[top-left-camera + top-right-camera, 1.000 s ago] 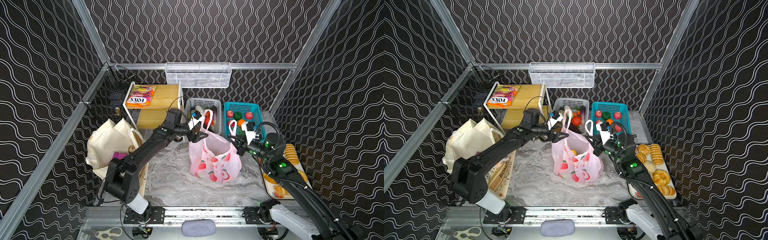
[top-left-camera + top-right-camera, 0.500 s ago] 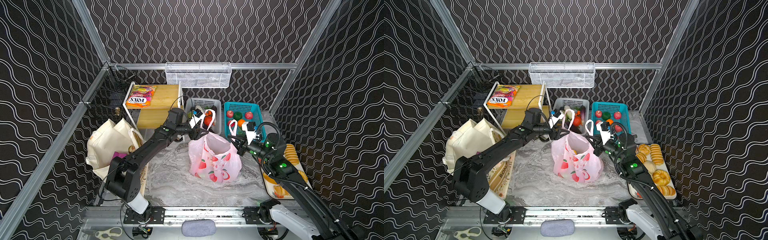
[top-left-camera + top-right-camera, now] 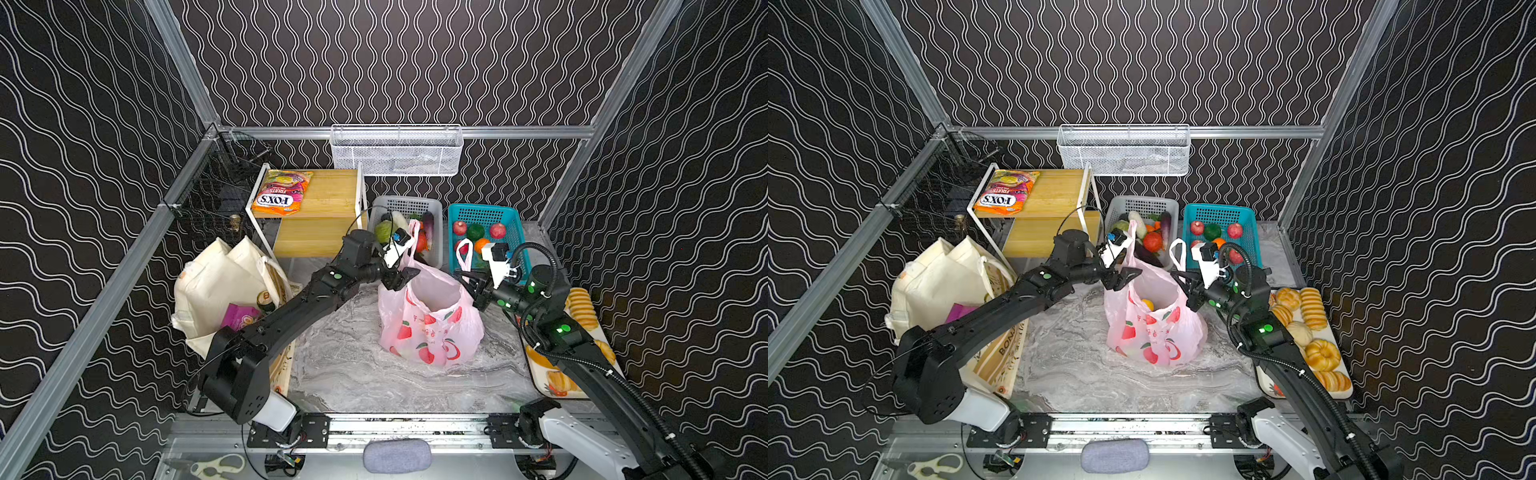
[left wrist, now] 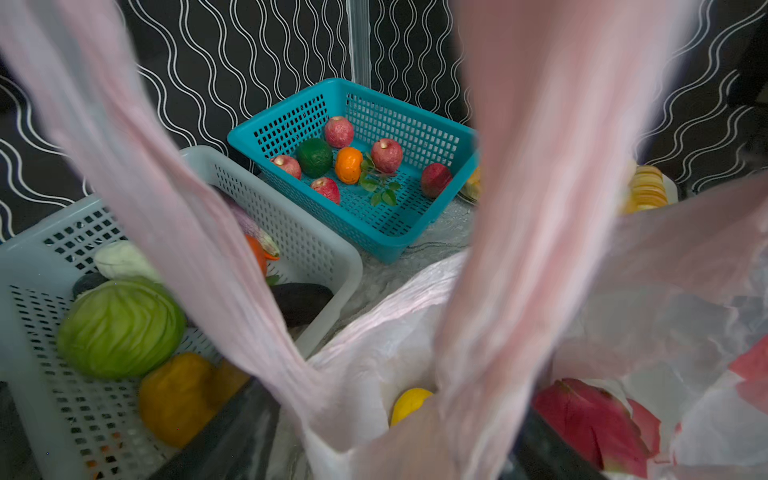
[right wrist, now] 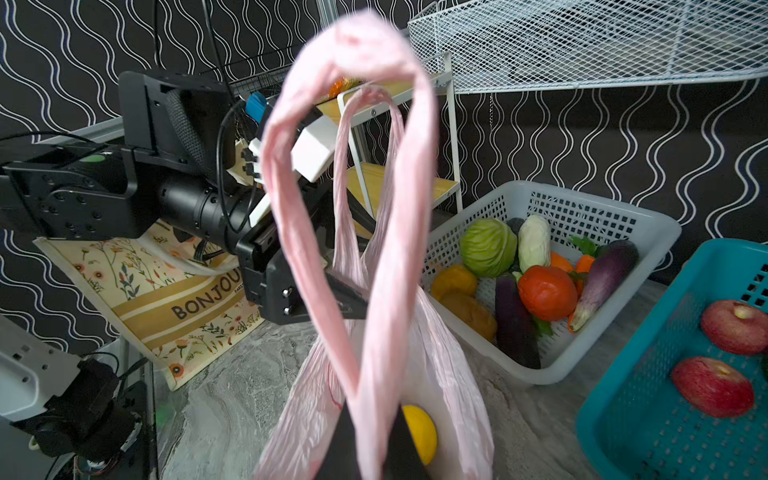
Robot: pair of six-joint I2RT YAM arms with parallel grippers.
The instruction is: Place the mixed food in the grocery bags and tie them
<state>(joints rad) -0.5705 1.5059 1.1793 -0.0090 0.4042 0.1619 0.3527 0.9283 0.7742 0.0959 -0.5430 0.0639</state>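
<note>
The pink bag (image 3: 432, 328) stands on the table (image 3: 353, 374) (yellow fruit (image 5: 419, 432) and dragon fruit (image 4: 582, 415) inside), one handle (image 5: 291, 249) pinched in the closed right pincer (image 3: 467, 279), the left pincer (image 3: 402, 277) spread wide around the other.

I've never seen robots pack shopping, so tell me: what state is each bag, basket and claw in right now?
pink bag: upright, mouth open, handles untied, yellow fruit inside.
canvas tote: slumped, open, purple packet inside.
left gripper: open, at one handle's base.
right gripper: shut on the other handle.
grey basket: holding vegetables.
teal basket: holding fruit.
</note>
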